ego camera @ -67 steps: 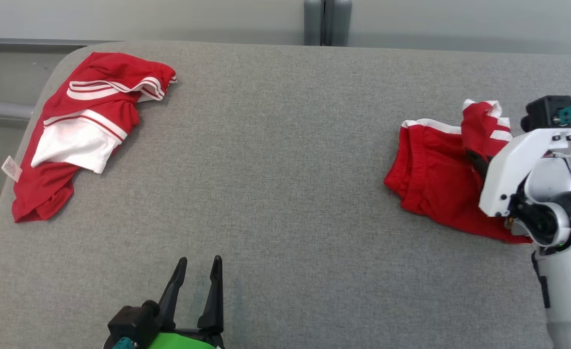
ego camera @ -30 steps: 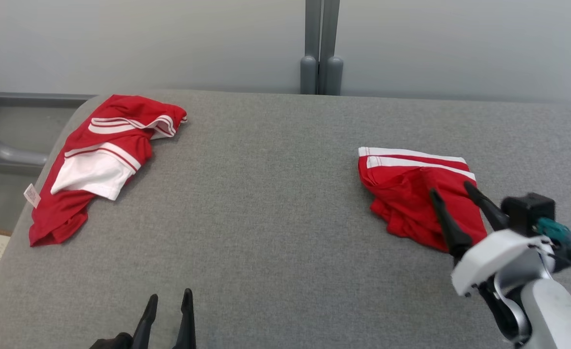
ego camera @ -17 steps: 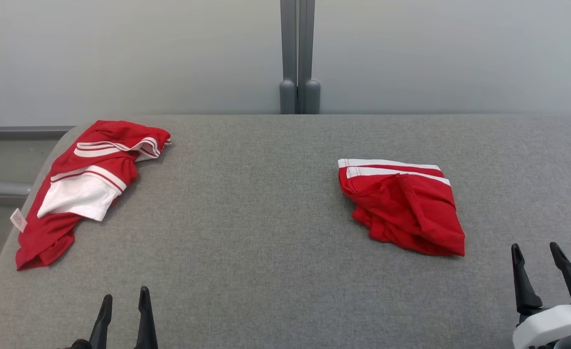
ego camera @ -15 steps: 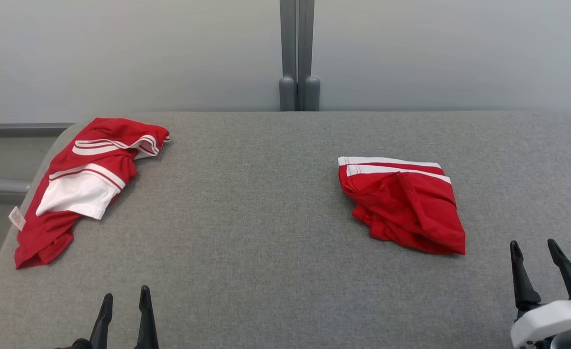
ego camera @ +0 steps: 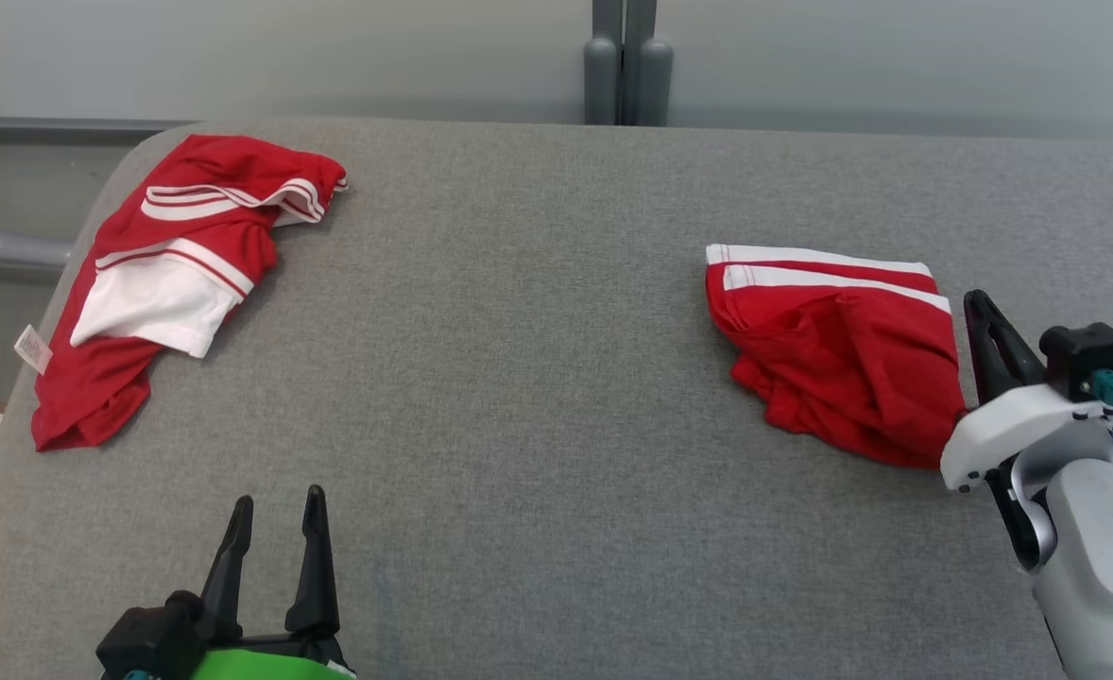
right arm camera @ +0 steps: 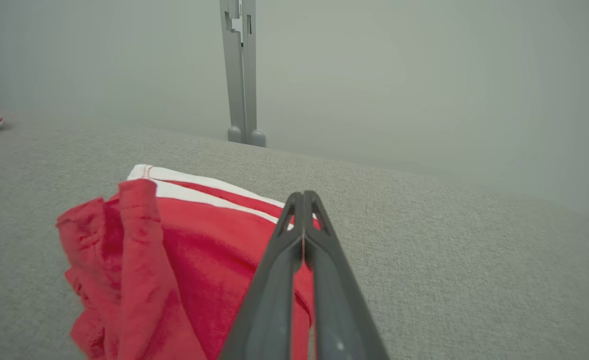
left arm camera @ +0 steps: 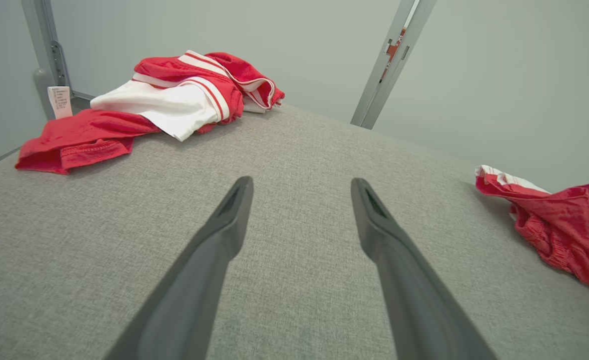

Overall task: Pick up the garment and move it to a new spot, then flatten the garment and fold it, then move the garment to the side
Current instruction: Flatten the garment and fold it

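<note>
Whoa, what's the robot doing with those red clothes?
A two-armed robot is tidying clothes on a grey table. Its right pincer is shut, at the right edge of a folded red garment; whether it pinches cloth isn't clear. The left pincer is open over bare table, holding nothing. Another red-and-white garment lies crumpled at the far left corner.

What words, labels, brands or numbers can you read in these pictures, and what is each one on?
White tag hanging off the crumpled red and white garment: lines of print, too small to read.
Folded red garment: white stripes, with no wording or brand that can be made out.
So nothing here can be quoted.
</note>
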{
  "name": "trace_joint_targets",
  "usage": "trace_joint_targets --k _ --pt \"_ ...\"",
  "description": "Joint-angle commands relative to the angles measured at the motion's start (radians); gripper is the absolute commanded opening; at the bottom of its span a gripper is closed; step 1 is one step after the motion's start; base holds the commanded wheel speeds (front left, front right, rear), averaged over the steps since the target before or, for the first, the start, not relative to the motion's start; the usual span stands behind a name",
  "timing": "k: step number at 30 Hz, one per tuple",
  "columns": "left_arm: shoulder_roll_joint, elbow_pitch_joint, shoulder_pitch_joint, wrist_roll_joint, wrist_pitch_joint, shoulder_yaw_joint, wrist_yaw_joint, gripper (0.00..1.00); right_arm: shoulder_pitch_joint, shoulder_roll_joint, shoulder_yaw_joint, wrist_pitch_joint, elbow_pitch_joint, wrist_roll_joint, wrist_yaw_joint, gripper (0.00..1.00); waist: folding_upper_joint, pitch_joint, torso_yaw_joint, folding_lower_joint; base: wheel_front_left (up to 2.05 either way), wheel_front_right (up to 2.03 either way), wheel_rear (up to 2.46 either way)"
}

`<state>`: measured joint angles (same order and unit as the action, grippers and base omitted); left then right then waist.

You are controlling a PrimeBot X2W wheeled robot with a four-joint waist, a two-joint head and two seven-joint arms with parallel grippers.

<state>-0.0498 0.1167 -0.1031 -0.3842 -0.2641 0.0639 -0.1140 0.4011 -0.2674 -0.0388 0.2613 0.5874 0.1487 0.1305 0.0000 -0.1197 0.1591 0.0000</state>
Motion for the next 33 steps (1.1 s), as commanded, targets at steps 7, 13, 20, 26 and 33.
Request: trace_joint_targets --k 7,13,20,26,33 --pt "-0.002 0.004 0.038 -0.019 0.000 0.020 -0.005 1.00 0.122 0.019 -0.086 0.004 0.186 0.008 0.000 0.00 0.0000 -0.078 0.076 0.0000 0.00 0.00 0.00" --pt "-0.002 0.007 0.018 -0.012 0.000 0.003 0.003 1.00 0.053 0.000 -0.222 0.005 0.136 0.059 0.000 0.00 0.0000 -0.056 0.078 0.0000 0.00 0.00 0.00" --pt "-0.002 -0.002 0.004 -0.011 0.000 -0.004 0.013 1.00 -0.027 -0.012 -0.376 0.004 0.057 0.096 0.000 0.00 0.0000 -0.037 0.052 0.0000 0.00 0.00 0.00" --pt "-0.002 -0.001 -0.017 -0.001 0.000 -0.008 0.017 1.00 -0.063 0.018 -0.423 0.004 0.014 0.123 0.000 0.00 0.0000 -0.012 0.007 0.0000 0.00 0.00 0.00" --pt "-0.002 -0.001 -0.048 0.031 0.000 -0.031 0.010 1.00 -0.173 0.031 -0.256 0.004 -0.147 0.103 0.000 0.57 0.0000 0.076 -0.037 0.0000 0.00 0.00 0.00"
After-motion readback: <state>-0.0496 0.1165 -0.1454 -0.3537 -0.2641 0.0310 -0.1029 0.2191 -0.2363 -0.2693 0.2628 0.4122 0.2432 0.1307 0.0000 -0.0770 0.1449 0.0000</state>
